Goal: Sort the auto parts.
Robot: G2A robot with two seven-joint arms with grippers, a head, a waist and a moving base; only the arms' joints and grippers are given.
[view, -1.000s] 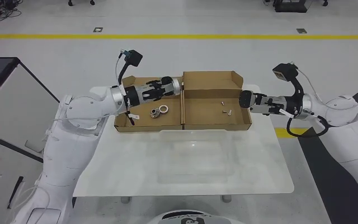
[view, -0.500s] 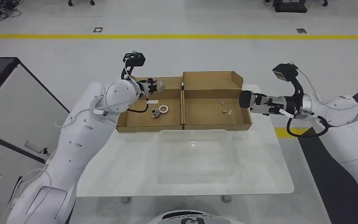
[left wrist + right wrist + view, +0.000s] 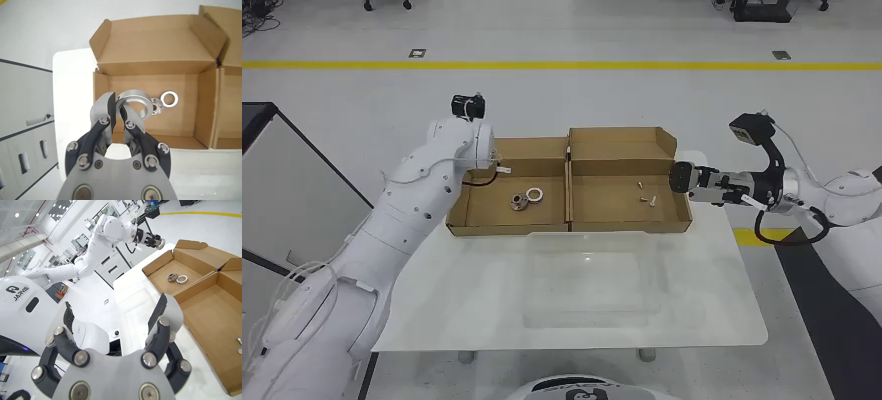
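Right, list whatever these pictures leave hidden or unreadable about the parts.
Left wrist view: the ring in the left gripper hides part of the flanged hub behind it.
Top view: the left arm's wrist covers that gripper and ring.
Top view: the three fasteners in the right box are too small to identify.
Right wrist view: two of those fasteners sit at the frame edge, partly cut off.

Glossy pale grey floor (image 3: 642,100). Yellow painted stripe (image 3: 642,66) crosses it beyond white rounded-corner table (image 3: 712,320). Two small dark square floor plates (image 3: 418,52) just past stripe. Grey cabinet with dark seams and recessed drawer handles (image 3: 22,121) beside table. Black floor mat (image 3: 832,300) on opposite side. High ceiling, round bright lamps (image 3: 17,214).
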